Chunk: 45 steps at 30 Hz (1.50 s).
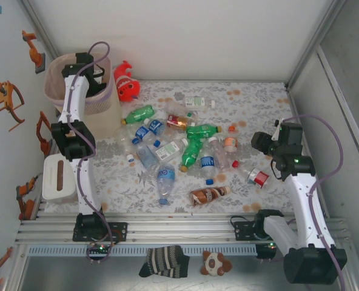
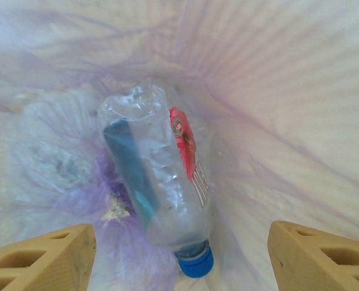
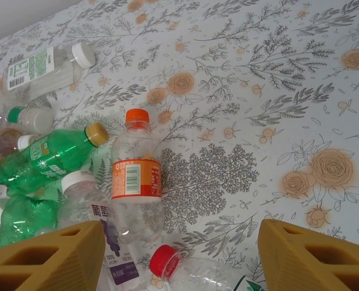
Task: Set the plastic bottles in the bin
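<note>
Presently, the left gripper [image 2: 181,242] hangs at the mouth of the bin [image 1: 51,91], jaws spread wide and empty. A crushed clear bottle [image 2: 158,182], red label and blue cap, lies loose on the bin's bottom. The right gripper [image 3: 179,242] hovers released above an orange-labelled bottle [image 3: 136,176] on the floral tablecloth [image 3: 258,91].

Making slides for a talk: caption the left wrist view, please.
Open left gripper above a crushed clear, blue-capped bottle lying inside the bin.
</note>
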### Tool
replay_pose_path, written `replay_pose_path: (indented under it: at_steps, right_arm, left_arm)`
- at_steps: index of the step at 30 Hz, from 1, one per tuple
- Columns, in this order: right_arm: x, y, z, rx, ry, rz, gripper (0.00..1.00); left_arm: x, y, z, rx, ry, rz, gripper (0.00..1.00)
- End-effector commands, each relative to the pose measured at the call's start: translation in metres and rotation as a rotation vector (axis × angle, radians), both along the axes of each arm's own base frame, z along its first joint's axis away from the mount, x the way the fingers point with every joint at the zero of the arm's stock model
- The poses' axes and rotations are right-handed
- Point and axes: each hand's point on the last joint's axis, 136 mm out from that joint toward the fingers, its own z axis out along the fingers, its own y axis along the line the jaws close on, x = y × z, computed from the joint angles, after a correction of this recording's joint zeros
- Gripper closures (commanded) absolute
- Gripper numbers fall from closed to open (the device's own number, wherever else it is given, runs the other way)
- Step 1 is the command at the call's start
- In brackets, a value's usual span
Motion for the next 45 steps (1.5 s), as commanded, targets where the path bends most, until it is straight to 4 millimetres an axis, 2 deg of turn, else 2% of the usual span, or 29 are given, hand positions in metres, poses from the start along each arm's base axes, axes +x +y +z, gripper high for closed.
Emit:
replay_pose_path:
  at_steps: [1, 10, 15, 21, 27, 31, 37, 41, 45]
  right_arm:
    - [0.0, 0.0, 0.017, -0.006, -0.037, -0.003, 0.33]
    - [0.001, 0.002, 0.022, -0.007, -0.047, 0.008, 0.34]
    - [0.005, 0.004, 0.02, 0.003, -0.038, 0.017, 0.33]
    - [0.008, 0.005, 0.018, 0.013, -0.037, 0.022, 0.33]
    - [0.011, 0.005, 0.015, 0.014, -0.03, 0.021, 0.34]
    - [0.013, 0.006, 0.012, 0.019, -0.024, 0.025, 0.34]
    - [0.016, 0.008, 0.007, 0.024, -0.014, 0.031, 0.33]
    - [0.018, 0.009, 0.003, 0.026, 0.0, 0.042, 0.33]
    - [0.02, 0.012, -0.002, 0.035, 0.01, 0.053, 0.33]
  left_arm:
    - [-0.01, -0.012, 0.053, 0.042, -0.107, -0.02, 0.25]
    - [-0.033, -0.036, 0.121, 0.06, -0.253, -0.055, 0.21]
    - [-0.053, -0.05, 0.154, 0.04, -0.323, -0.083, 0.21]
    - [-0.081, -0.057, 0.179, 0.024, -0.369, -0.105, 0.21]
    - [-0.114, -0.065, 0.193, 0.014, -0.391, -0.134, 0.23]
    - [-0.138, -0.071, 0.194, 0.018, -0.388, -0.134, 0.24]
    - [-0.174, -0.075, 0.171, 0.009, -0.373, -0.089, 0.25]
    - [-0.198, -0.073, 0.142, -0.038, -0.333, -0.041, 0.25]
    - [-0.213, -0.072, 0.105, -0.073, -0.283, -0.005, 0.25]
